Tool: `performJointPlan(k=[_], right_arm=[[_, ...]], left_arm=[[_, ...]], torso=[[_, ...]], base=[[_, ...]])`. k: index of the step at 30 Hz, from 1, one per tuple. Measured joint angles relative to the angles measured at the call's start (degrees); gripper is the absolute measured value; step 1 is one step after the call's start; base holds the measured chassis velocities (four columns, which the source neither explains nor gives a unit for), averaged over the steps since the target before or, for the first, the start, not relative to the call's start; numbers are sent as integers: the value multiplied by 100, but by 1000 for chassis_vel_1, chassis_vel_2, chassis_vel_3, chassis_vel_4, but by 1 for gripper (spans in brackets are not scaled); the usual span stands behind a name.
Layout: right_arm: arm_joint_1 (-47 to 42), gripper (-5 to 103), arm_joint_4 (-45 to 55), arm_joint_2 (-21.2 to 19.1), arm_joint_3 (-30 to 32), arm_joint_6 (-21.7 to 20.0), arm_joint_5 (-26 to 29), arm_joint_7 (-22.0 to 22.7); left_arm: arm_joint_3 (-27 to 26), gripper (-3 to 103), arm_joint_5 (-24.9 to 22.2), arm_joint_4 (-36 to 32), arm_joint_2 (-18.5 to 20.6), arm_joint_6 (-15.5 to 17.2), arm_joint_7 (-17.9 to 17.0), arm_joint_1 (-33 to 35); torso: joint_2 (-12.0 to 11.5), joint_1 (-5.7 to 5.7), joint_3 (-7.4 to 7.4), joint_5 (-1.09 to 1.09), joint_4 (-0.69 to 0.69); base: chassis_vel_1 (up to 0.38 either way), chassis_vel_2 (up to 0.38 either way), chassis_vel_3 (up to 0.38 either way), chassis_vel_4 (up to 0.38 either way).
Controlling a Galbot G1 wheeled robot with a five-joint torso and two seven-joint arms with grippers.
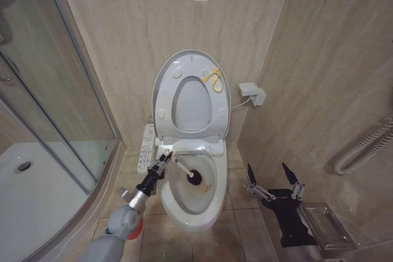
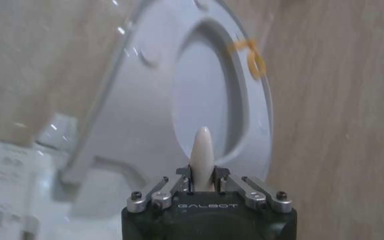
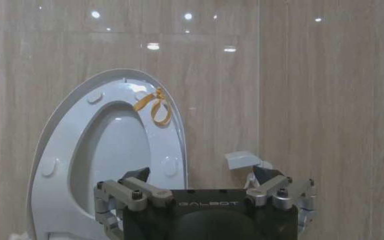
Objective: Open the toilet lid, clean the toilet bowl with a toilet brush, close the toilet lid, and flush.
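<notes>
White plastic and porcelain fill the corner: the lid (image 1: pixel 184 65) stands raised against the beige tiled wall, seat ring up with it, a yellow strap (image 1: pixel 212 78) dangling at its edge. "GALBOT" is printed on both gripper bodies. The left gripper (image 1: pixel 164 160) reaches over the bowl's (image 1: pixel 195 204) left rim, its fingers closed tight on the brush (image 1: pixel 187 170) handle. The dark bristle head sits inside the bowl, above yellowish-brown staining. The right gripper (image 1: pixel 274 178) hangs right of the toilet, well apart, fingers spread wide, holding nothing.
</notes>
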Motion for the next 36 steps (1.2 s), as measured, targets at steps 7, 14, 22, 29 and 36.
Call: performJointPlan(k=[7,14,22,29,36], right_arm=[[0,100,0,0,0,0,0,0],[0,100,0,0,0,0,0,0],[0,100,0,0,0,0,0,0],[0,100,0,0,0,0,0,0],[0,100,0,0,0,0,0,0]], left_arm=[[473,21,846,732,-118,-219,7,-503],[549,21,809,730,-143,-249,48,-665],[508,21,-749,458,-308,30,-278,-583],[462,21,-215,870,-347,-28,-129,-492],[526,21,-45,654,-414,-62,-62,-444]], torso=[[0,0,0,0,1],[0,0,0,-1,1],[0,-1,0,-1,-1],[0,-1,0,0,3],[1,-1,0,0,0]], base=[[0,0,0,0],[0,0,0,0],[0,0,0,0],[0,0,0,0],[0,0,0,0]])
